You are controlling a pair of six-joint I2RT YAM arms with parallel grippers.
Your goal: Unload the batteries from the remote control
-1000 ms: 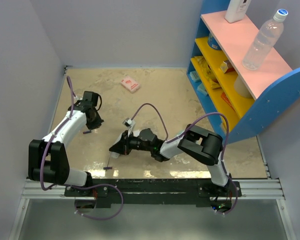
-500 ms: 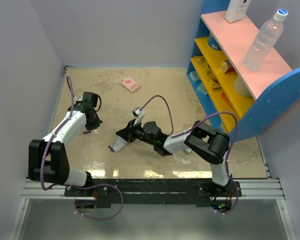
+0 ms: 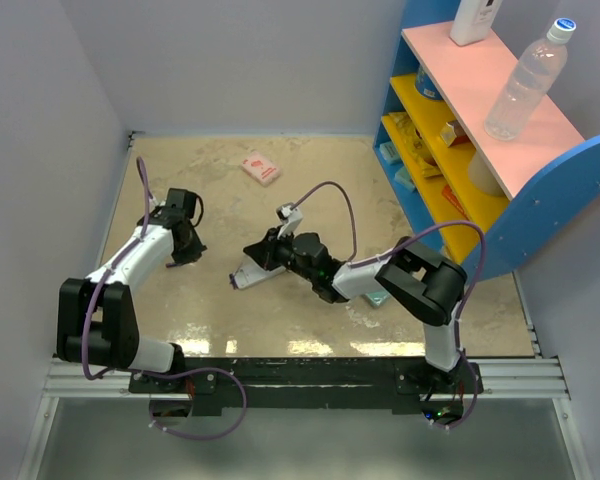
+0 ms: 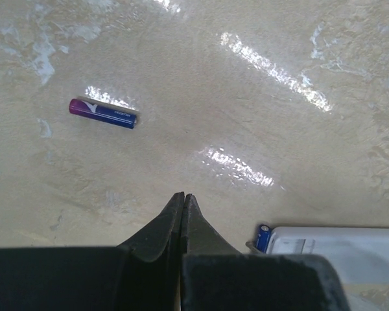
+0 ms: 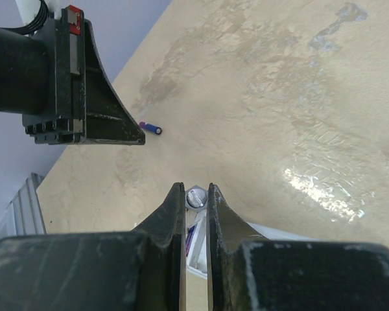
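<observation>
The remote control [image 3: 247,273] sits left of the table's [image 3: 310,190] middle, below the tip of the right gripper [image 3: 261,262], whose fingers are drawn to a narrow gap around a thin rod. Its dark end points toward the near left. Whether that end touches the surface cannot be told from above. In the right wrist view the round metal end of the rod shows between the fingertips, above the remote control. The left gripper [image 4: 183,196] hangs over the left part of the table, just left of the remote control, with its two fingers pressed together and nothing between them. A loose battery [image 4: 102,113], purple and blue, lies flat on the bare surface beyond the left gripper's tips, apart from everything else. A pink packet [image 3: 260,167] lies at the far side of the table, well apart from both grippers. A teal flat box [image 3: 378,298] peeks out beside the right arm's elbow. On the right stands a blue shelf unit [image 3: 560,190], with a clear bottle [image 3: 525,85] on its pink top.
</observation>
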